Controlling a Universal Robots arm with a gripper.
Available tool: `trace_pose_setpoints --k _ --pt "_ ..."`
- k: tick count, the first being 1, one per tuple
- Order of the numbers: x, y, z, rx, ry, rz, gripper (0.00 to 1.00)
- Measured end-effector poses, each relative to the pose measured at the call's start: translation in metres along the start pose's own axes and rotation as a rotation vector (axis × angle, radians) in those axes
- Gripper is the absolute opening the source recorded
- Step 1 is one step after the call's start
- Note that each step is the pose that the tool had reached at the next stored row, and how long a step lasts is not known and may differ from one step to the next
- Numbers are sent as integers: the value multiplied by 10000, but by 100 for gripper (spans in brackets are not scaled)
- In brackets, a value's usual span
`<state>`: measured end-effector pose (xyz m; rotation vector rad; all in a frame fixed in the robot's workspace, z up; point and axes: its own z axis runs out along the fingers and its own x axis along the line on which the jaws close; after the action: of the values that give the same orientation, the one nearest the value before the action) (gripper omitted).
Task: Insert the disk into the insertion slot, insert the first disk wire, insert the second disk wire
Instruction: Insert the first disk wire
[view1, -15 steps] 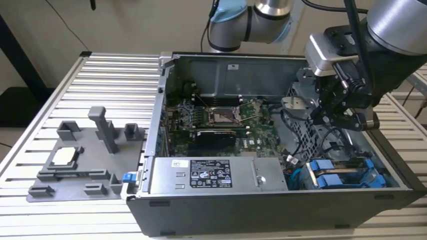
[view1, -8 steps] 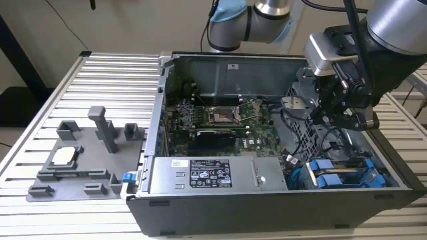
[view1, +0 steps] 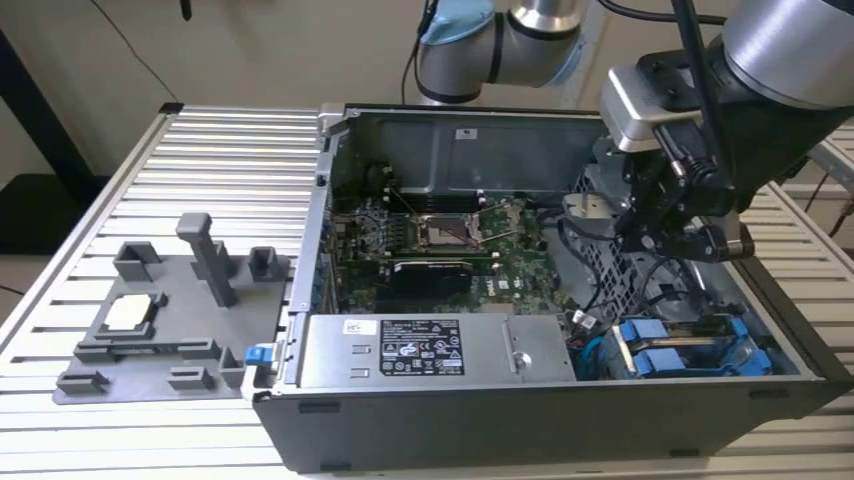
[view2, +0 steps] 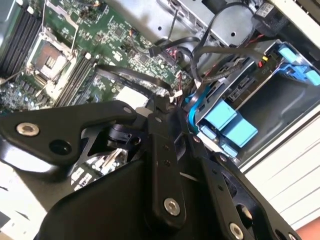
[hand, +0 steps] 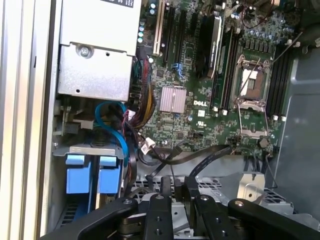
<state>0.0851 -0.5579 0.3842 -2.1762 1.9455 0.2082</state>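
Surface: slatted metal table (view1: 200, 150) carrying an open computer case (view1: 534, 420).
Disk (view1: 657, 360): apparently seated in its bay, lower right of the exterior view.
Gripper (view1: 674, 240): right of centre, jaws nearly together.
Technique: probably align the connector squarely and press gently.

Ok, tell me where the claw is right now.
On the exterior view's right, the claw hangs over the open computer case, close to the blue carriers.
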Motion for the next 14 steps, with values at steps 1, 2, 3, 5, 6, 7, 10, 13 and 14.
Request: trace_pose_setpoints --k 1,2,3,5,6,7,10,13,14 --pt "-1 8 -1 19 -9 -2 25" --pt "-3 14 -3 45 -28 -6 25" --pt "-4 17 -3 90 -59 -15 25" --pt "-4 27 2 180 -75 -32 25" --pt "-3 31 7 218 -75 -40 25" --pt "-1 35 13 246 -75 -47 25" --pt "0 43 21 299 -72 -61 25" --pt "0 44 22 302 -72 -61 24" --pt "0 45 22 303 -73 -61 24"
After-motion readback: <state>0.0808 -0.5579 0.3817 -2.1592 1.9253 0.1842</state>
